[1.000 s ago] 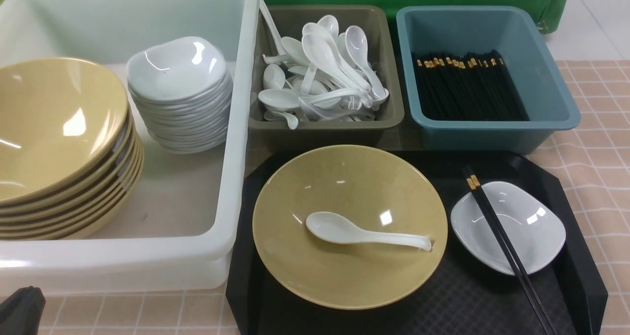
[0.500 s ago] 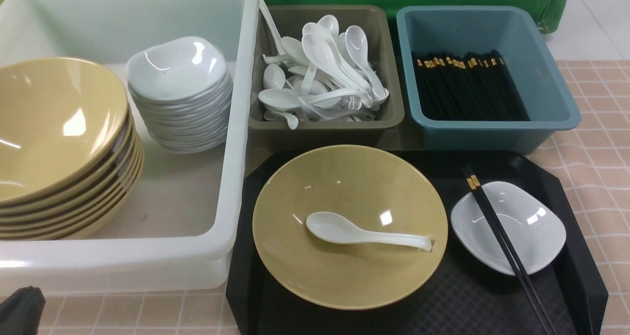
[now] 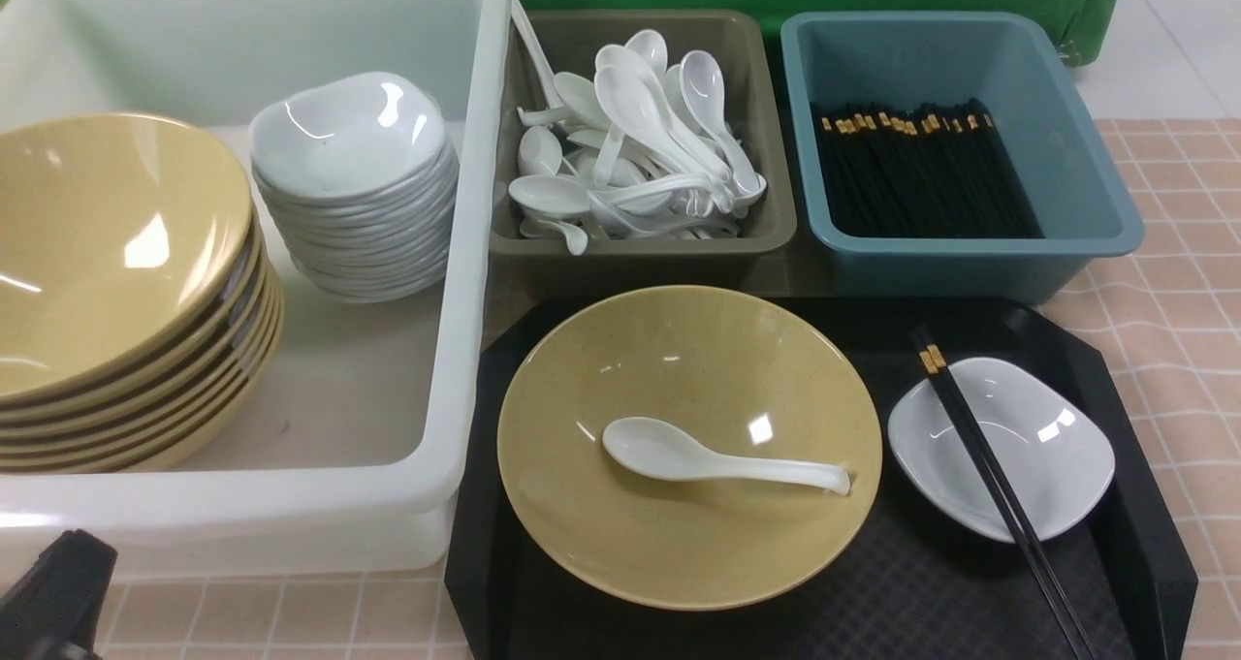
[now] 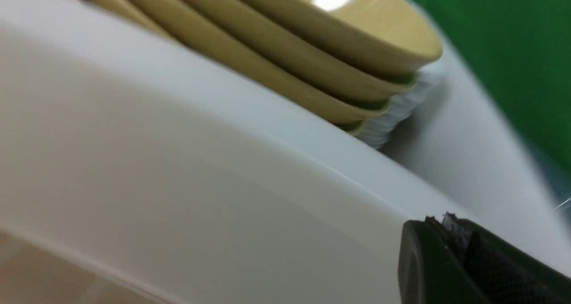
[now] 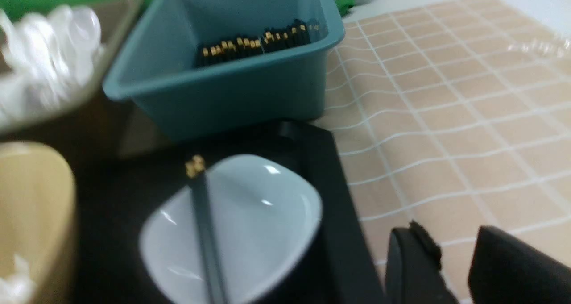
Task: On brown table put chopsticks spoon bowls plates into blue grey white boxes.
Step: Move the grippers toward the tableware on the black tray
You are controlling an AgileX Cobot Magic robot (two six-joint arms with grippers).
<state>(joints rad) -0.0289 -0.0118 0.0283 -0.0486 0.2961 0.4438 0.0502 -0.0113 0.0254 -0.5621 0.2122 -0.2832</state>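
So the big bowl (image 3: 572, 534) is mustard yellow, and the chopsticks (image 3: 984, 461) are black with gold bands. Worktop (image 3: 1193, 282) is pinkish-beige with a pale grid.

My closed claw (image 4: 448, 237) beside the white tub (image 4: 214, 161)
Yellow bowls (image 4: 276, 49) sit stacked inside, white dishes (image 4: 392, 112) just beyond them.

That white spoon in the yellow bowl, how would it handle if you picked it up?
The spoon looks rigid, so probably no bending. Its glossy surface could be slippery. Resting on the bowl's sloping inside, it may slide if nudged.
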